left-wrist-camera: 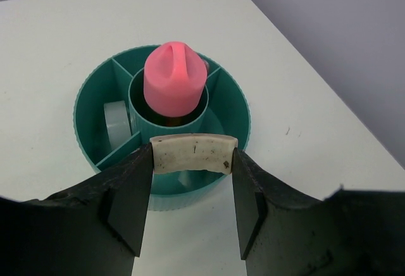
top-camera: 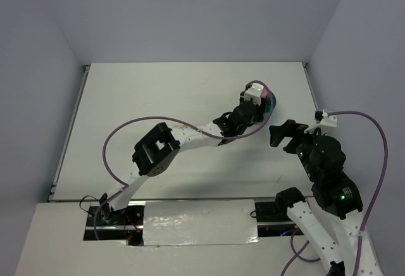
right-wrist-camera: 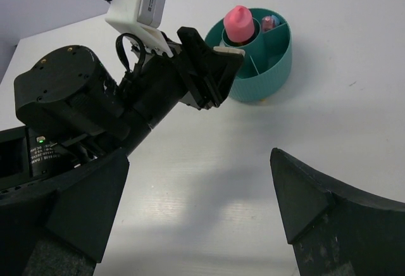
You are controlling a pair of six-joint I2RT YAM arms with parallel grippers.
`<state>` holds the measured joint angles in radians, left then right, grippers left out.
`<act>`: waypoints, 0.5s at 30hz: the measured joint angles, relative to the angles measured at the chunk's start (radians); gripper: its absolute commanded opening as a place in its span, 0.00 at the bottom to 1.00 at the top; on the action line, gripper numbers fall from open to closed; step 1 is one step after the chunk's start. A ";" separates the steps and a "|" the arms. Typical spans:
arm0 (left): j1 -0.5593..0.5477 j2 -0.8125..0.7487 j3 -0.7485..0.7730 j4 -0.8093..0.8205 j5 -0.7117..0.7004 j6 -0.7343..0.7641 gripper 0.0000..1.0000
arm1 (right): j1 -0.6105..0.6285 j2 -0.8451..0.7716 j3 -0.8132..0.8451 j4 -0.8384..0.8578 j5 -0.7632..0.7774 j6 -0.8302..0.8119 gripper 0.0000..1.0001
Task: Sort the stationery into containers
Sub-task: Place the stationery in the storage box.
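My left gripper [left-wrist-camera: 193, 156] is shut on a beige eraser block [left-wrist-camera: 193, 154] and holds it above the near rim of the round teal tub [left-wrist-camera: 95, 86]. A pink-capped case [left-wrist-camera: 174, 80] stands in the tub's centre cup. A clear capsule piece [left-wrist-camera: 117, 122] lies in a left ring compartment. In the right wrist view the left gripper [right-wrist-camera: 221, 61] with the eraser [right-wrist-camera: 229, 50] hangs beside the tub [right-wrist-camera: 266, 73], with a small pink and blue piece [right-wrist-camera: 271, 21] in a back compartment. In the top view the tub [top-camera: 271, 103] is mostly hidden by the left wrist. My right gripper [right-wrist-camera: 202, 194] is open and empty.
The white table [top-camera: 158, 99] has its right edge [left-wrist-camera: 329, 86] close to the tub, with a grey wall beyond. The left arm [top-camera: 190, 138] stretches across the table middle. The right arm [top-camera: 316, 156] hovers near the front right.
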<state>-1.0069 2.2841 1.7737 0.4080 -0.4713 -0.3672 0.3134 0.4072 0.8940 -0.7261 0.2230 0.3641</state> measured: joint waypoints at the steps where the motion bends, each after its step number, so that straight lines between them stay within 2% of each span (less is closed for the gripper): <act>1: 0.000 0.001 0.001 0.008 -0.004 0.003 0.34 | 0.000 -0.001 0.000 0.000 -0.003 -0.002 1.00; 5: 0.000 0.010 0.012 0.021 -0.014 0.016 0.43 | 0.000 0.000 0.000 0.000 -0.023 -0.007 1.00; 6: 0.000 0.011 0.012 0.022 -0.016 0.021 0.51 | 0.000 0.000 0.000 0.000 -0.026 -0.007 1.00; 11: 0.000 0.013 0.012 0.029 -0.022 0.025 0.61 | 0.000 0.000 0.000 0.000 -0.037 -0.013 1.00; 15: 0.003 0.013 0.010 0.034 -0.021 0.029 0.81 | 0.000 0.000 0.000 0.000 -0.051 -0.014 1.00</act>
<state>-1.0035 2.2967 1.7840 0.4423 -0.4923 -0.3382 0.3134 0.4068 0.8940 -0.7258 0.1715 0.3500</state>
